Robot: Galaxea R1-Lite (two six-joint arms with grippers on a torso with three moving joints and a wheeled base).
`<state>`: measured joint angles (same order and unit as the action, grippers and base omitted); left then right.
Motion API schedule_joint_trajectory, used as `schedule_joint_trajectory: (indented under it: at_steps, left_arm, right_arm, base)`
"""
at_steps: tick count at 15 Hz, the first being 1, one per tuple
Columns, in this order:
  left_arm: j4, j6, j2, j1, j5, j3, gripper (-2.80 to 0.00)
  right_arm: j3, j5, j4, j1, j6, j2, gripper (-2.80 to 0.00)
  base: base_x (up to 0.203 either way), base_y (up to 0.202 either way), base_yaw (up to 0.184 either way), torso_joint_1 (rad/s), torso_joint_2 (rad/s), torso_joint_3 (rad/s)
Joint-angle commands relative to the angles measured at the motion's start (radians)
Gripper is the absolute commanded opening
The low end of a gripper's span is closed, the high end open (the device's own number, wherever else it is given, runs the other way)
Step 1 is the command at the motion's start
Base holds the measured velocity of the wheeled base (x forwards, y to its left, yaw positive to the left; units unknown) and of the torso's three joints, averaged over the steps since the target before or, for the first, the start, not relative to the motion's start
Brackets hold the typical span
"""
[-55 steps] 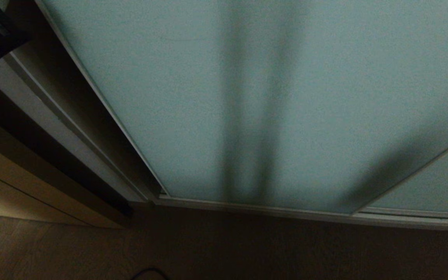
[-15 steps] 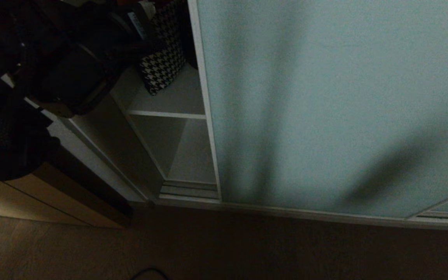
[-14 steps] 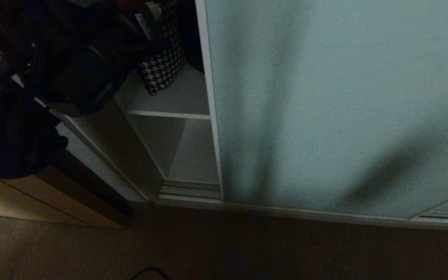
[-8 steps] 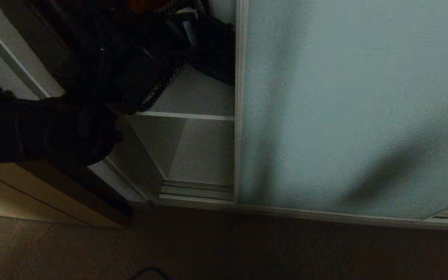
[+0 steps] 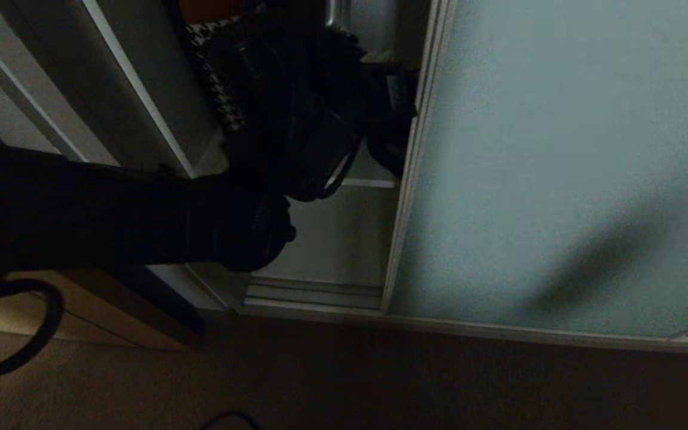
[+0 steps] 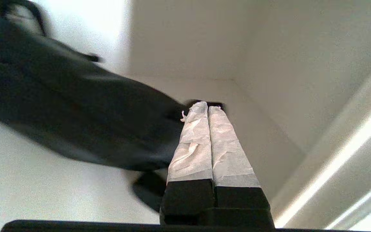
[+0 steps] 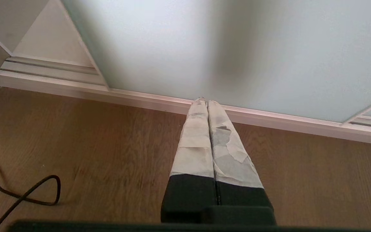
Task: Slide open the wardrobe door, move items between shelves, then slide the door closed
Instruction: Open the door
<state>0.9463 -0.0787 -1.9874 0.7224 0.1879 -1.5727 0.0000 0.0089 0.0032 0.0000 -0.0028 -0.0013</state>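
Observation:
The sliding wardrobe door (image 5: 559,149), a pale teal frosted panel, stands partly slid to the right, and its silver frame edge (image 5: 407,197) bounds an open gap. My left arm reaches from the left into that gap. The left gripper (image 5: 405,107) is shut with nothing in it, right beside the frame edge; whether it touches is unclear. In the left wrist view its taped fingertips (image 6: 208,106) point into the compartment's back corner. A black bag (image 6: 60,106) lies on the white shelf (image 6: 27,180) beside them. My right gripper (image 7: 207,101) is shut, well above the floor.
A houndstooth-patterned item (image 5: 212,77) sits further left on the same shelf (image 5: 368,182), with an open compartment (image 5: 332,239) beneath. A wooden cabinet (image 5: 81,322) stands left of the wardrobe. A black cable (image 7: 27,193) lies on the wooden floor.
The door has slid steadily to the right, from closed to a wide gap. My left arm has swept right along with its edge. The bag and shelf have come into view.

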Motion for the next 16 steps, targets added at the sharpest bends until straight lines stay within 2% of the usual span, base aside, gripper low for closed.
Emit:
schedule_joint_trajectory:
  at_steps: [1,5,9,14,16]
  left_arm:
    - [0.003,-0.005,-0.078,0.027,0.002,-0.056,-2.8]
    - [-0.002,-0.021,-0.152,0.06,0.01,-0.146,-2.8]
    - [-0.016,-0.019,-0.16,0.081,0.011,-0.161,-2.8]
    - [-0.065,-0.019,-0.275,0.148,0.012,-0.334,-2.8]
    - [-0.103,-0.019,-0.306,0.177,0.005,-0.362,-2.8]
  right_arm:
    - [0.0,0.0,0.0,0.0,0.0,0.001,-2.8]
    - [0.0,0.0,0.0,0.0,0.0,0.001,-2.8]
    - [0.0,0.0,0.0,0.0,0.0,0.001,-2.8]
    - [0.0,0.0,0.0,0.0,0.0,0.001,-2.8]
    - [0.0,0.0,0.0,0.0,0.0,0.001,-2.8]
  base:
    - [0.0,0.0,0.0,0.0,0.0,0.0]
    - [0.0,0.0,0.0,0.0,0.0,0.0]
    - [0.0,0.0,0.0,0.0,0.0,0.0]
    - [0.0,0.0,0.0,0.0,0.0,0.0]
    - [0.0,0.0,0.0,0.0,0.0,0.0]
